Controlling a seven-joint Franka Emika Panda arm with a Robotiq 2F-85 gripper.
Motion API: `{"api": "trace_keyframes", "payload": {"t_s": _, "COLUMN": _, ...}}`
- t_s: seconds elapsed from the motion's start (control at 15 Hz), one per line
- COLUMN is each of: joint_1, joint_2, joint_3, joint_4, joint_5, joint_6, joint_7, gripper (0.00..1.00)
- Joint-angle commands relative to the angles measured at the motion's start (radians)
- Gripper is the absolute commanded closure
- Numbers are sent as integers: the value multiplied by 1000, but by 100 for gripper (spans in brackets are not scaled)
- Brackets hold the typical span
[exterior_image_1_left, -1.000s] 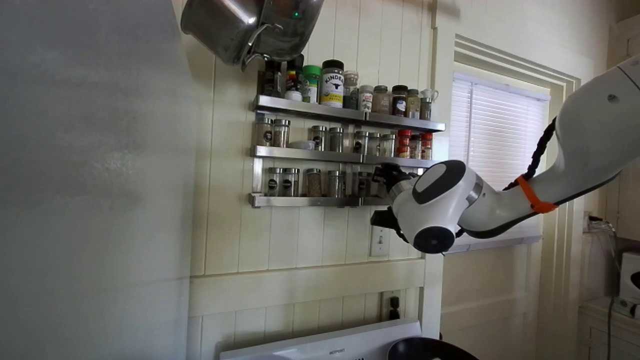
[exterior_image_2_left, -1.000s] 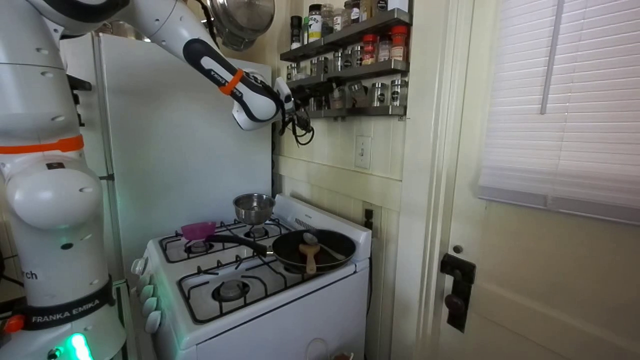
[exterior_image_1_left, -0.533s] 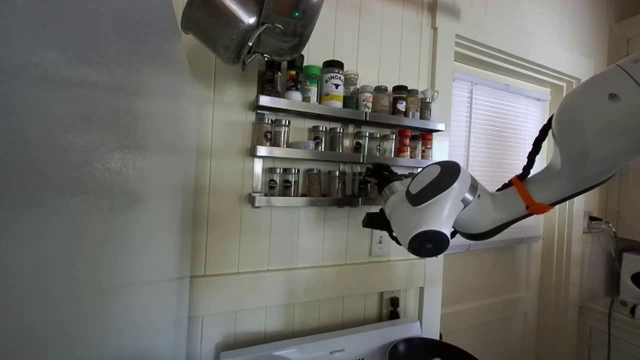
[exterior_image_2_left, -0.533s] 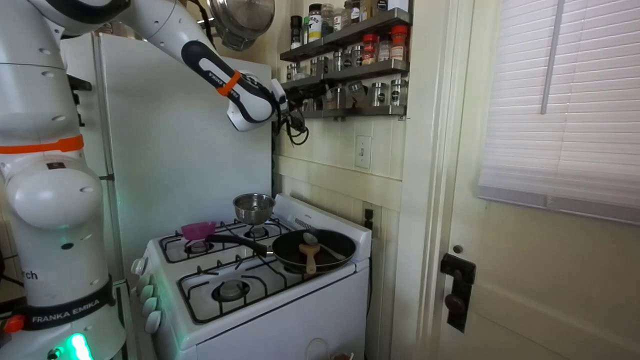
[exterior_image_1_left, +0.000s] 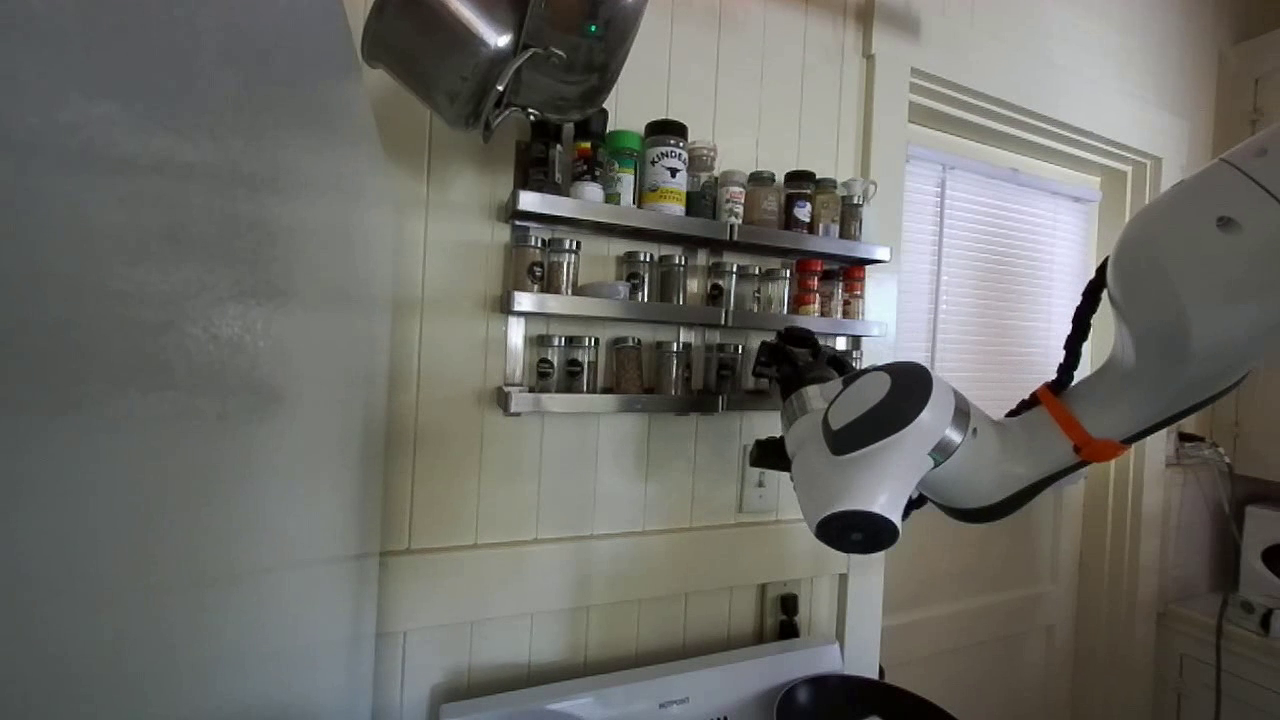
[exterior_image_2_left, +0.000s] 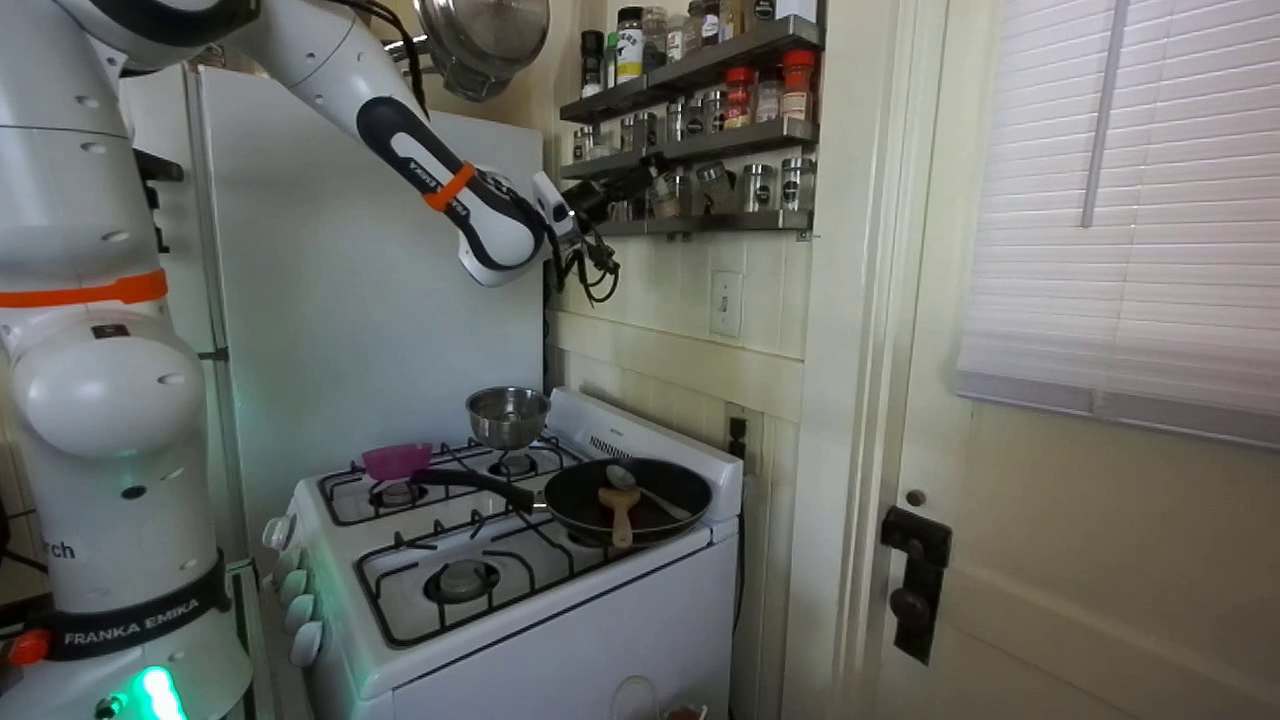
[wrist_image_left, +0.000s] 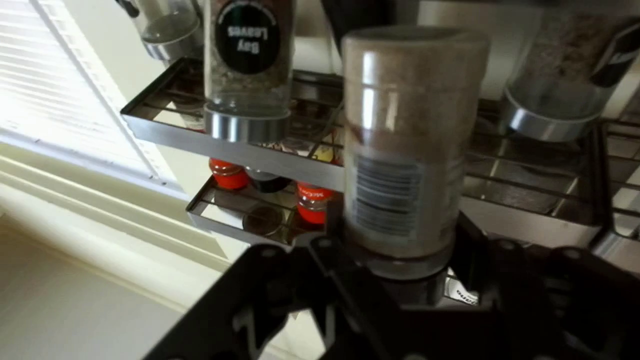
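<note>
My gripper (wrist_image_left: 400, 227) is shut on a spice jar (wrist_image_left: 382, 195) with a tan powder and a barcode label. In the wrist view, which stands upside down, the jar rises between the black fingers. The gripper shows in both exterior views (exterior_image_1_left: 790, 360) (exterior_image_2_left: 635, 182), in front of the bottom shelf (exterior_image_1_left: 610, 402) of the wall rack. The held jar (exterior_image_2_left: 665, 197) is small and partly hidden there. A Bay Leaves jar (wrist_image_left: 248, 45) and another glass jar (wrist_image_left: 560, 75) stand close on either side of it. Whether the held jar touches the shelf, I cannot tell.
Middle (exterior_image_1_left: 620, 307) and top (exterior_image_1_left: 620, 212) shelves hold several spice jars. A tilted jar (exterior_image_2_left: 715, 187) is on the bottom shelf. Metal pots (exterior_image_1_left: 500, 55) hang upper left. Below is a stove (exterior_image_2_left: 520, 640) with a black pan (exterior_image_2_left: 570, 500), steel pot (exterior_image_2_left: 508, 418) and pink bowl (exterior_image_2_left: 397, 461).
The gripper first moved a little left in an exterior view, then back right. The wrist has dropped and the fingers now tilt more upward. The jar stays held.
</note>
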Motion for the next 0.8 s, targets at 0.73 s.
{"api": "trace_keyframes", "payload": {"t_s": 0.73, "joint_1": 13, "joint_2": -24, "joint_3": 13, "joint_4": -9, "joint_5": -28, "joint_6": -54, "joint_7": 28, "gripper": 75}}
